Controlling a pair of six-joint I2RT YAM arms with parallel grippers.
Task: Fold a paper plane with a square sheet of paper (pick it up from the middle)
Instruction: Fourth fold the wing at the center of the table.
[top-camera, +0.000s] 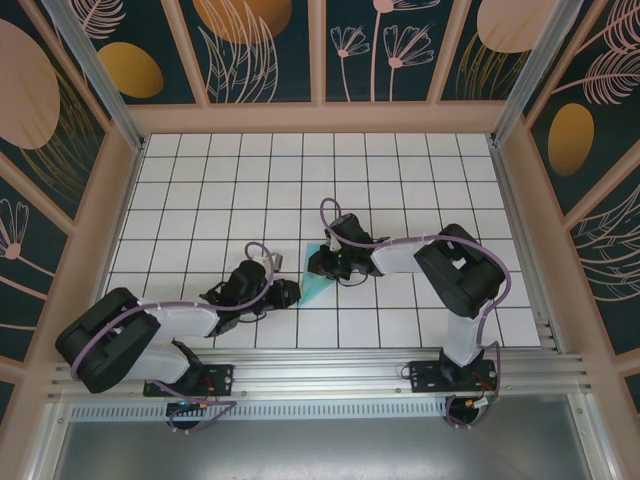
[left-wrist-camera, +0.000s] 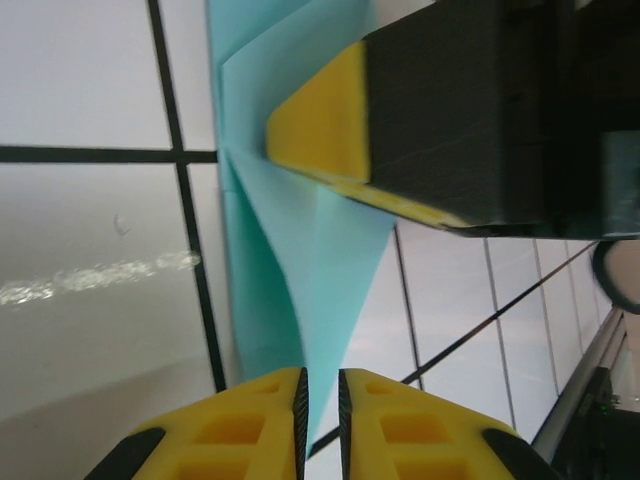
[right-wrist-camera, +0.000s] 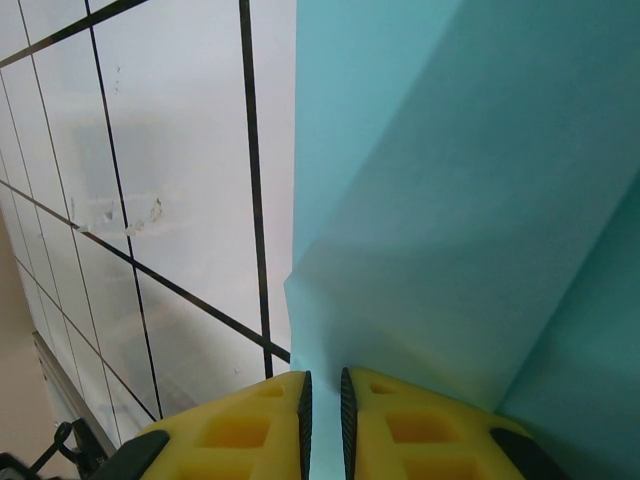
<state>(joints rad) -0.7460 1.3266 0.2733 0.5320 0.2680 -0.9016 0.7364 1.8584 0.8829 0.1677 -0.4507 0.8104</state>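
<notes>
My left gripper (left-wrist-camera: 320, 405) first: the two yellow fingers (left-wrist-camera: 245, 425) sit almost together with only a hairline slit between them. The sharp tip of the folded turquoise paper (left-wrist-camera: 300, 260) runs right down into that slit, and I can't tell whether I'm pinching it or just lined up on it. Over to my right gripper (right-wrist-camera: 322, 415), and it's the same picture: pads close together, a thin gap with turquoise showing through. I can't tell whether that's a clamp or a press on top. From the left wrist view, one right finger's pad (left-wrist-camera: 320, 125) bears on the wide end of the paper, where a flap lifts off the surface. From above, the paper lies on the white tiled table (top-camera: 420, 190) between my two grippers, a narrow tapering wedge, broad end under the right, point toward the left. I judge this stuff featherlight, limp and quick to slide on the smooth tiles, and it creases for good wherever it's squeezed. Best hold, I reckon, is along the doubled folded edges, with one end pinned flat, not on a single loose layer.
</notes>
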